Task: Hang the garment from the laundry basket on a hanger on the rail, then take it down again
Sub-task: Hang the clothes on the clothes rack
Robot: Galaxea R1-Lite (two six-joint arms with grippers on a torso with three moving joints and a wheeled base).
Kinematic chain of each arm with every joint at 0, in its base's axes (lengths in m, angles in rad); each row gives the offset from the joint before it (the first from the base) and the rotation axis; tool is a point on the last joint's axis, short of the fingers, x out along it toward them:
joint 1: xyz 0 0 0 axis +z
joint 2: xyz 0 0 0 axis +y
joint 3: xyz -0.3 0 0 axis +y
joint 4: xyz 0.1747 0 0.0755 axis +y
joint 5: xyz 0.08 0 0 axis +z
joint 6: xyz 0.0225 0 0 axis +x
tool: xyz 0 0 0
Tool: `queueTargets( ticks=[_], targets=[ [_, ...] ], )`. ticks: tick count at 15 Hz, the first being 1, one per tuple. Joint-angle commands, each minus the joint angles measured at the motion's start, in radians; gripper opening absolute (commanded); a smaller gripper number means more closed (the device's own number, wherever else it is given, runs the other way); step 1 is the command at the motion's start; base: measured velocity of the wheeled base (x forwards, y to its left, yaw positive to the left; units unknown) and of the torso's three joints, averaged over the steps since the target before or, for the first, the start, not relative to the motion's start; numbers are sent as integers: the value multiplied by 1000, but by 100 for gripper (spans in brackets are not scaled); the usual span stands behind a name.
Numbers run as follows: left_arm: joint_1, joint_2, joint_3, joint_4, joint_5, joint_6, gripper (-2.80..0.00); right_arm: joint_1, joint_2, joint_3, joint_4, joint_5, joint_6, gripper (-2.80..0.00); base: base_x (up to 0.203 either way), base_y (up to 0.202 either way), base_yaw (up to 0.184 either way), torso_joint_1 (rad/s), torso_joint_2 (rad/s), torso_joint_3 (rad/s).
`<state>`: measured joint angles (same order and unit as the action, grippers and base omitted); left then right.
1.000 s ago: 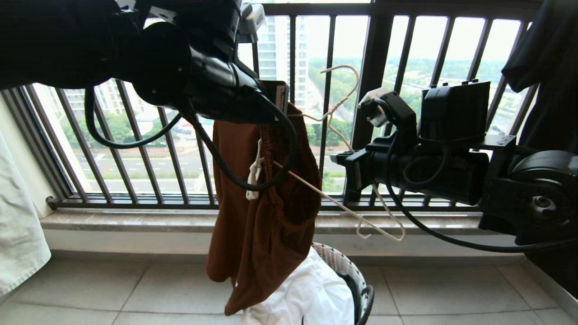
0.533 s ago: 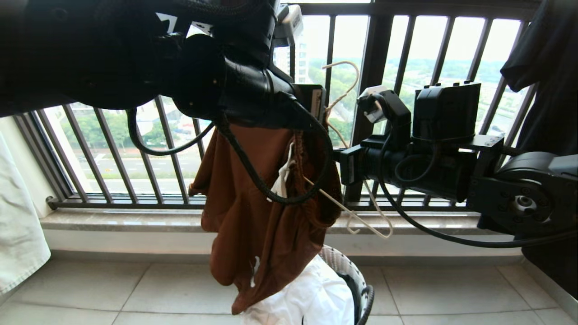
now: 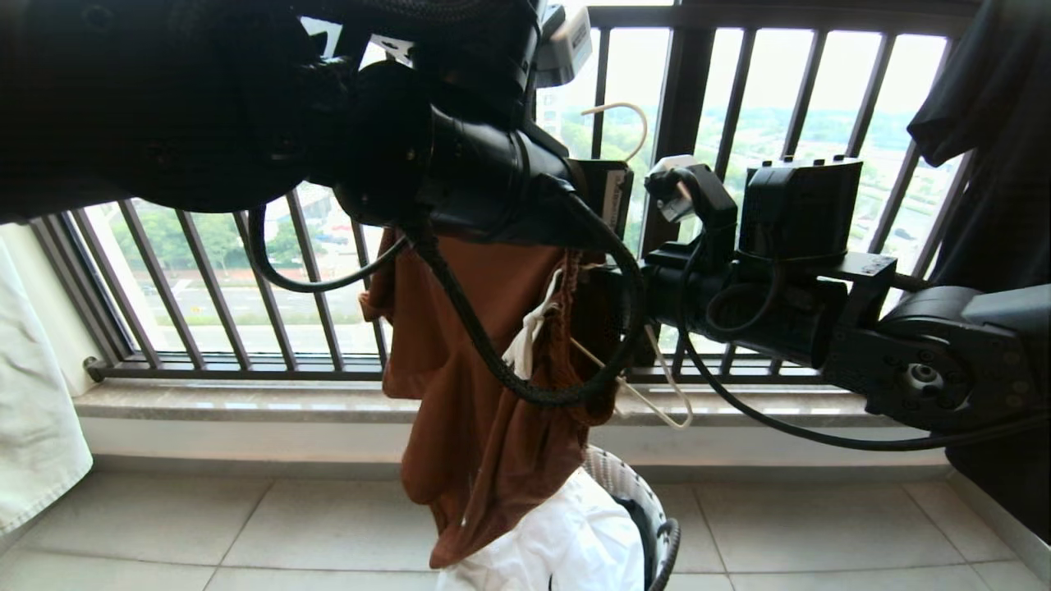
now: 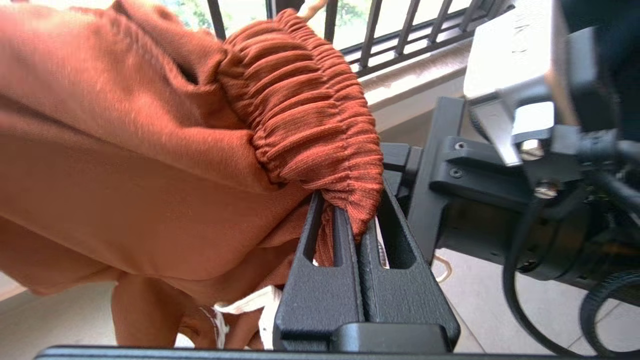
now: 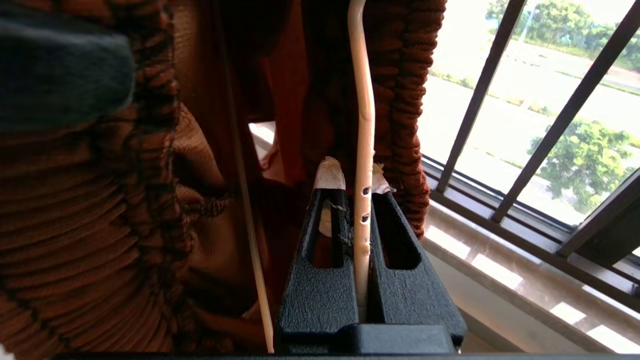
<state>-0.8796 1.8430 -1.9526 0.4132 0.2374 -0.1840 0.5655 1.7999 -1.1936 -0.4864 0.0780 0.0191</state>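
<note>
Both pincers are clenched: the left gripper is pinched on the puffy waistband of the shorts, and the right gripper is pinched on the thin white hanger. The shorts are held up in the air in front of the black window bars, just above the basket. Much of the head view is blocked by the big black left arm, and a thick black cable is looped across the shorts. Two arms are seen, one from each side, and their grippers are very near each other at the waistband. One hanger is seen; its hook sticks up behind the arms and one wire end pokes out below, beside the shorts. One pair of shorts is seen, rust-brown, soft and wrinkled, with a white string hanging at the top. White cloth is piled in the one basket on the tiled floor. A dark shirt is hung at the far right, and pale cloth is hung at the far left.
</note>
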Motion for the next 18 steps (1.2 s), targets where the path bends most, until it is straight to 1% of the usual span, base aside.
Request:
queueTargets(
  ticks=[1,5,6,8,11,13,16,18],
  targets=[
    [-10,1,0,3,2,0,-280,1,7,0,-4,0,9,-280,0,0,0,0,0,0],
    [-10,-2,0,7,6,8,-280,1,-5,0,-8,3,17,-280,0,0,0,0,0,0],
    [-10,-4,0,7,6,9,-280,4,-4,2,-9,3,31,-280,0,0,0,0,0,0],
    [-15,-1,0,7,11,40,-280,20,4,2,-46,3,70,-280,0,0,0,0,0,0],
    [-12,-21,0,9,21,61,-280,23,-4,9,-84,3,96,-280,0,0,0,0,0,0],
    [-15,-41,8,10,18,61,-280,39,9,23,-115,2,94,-280,0,0,0,0,0,0],
    [-15,-41,14,10,26,55,-280,42,9,47,-194,-6,87,-280,0,0,0,0,0,0],
    [-16,-36,28,10,36,56,-280,42,-8,74,-221,-6,58,-280,0,0,0,0,0,0]
  ],
)
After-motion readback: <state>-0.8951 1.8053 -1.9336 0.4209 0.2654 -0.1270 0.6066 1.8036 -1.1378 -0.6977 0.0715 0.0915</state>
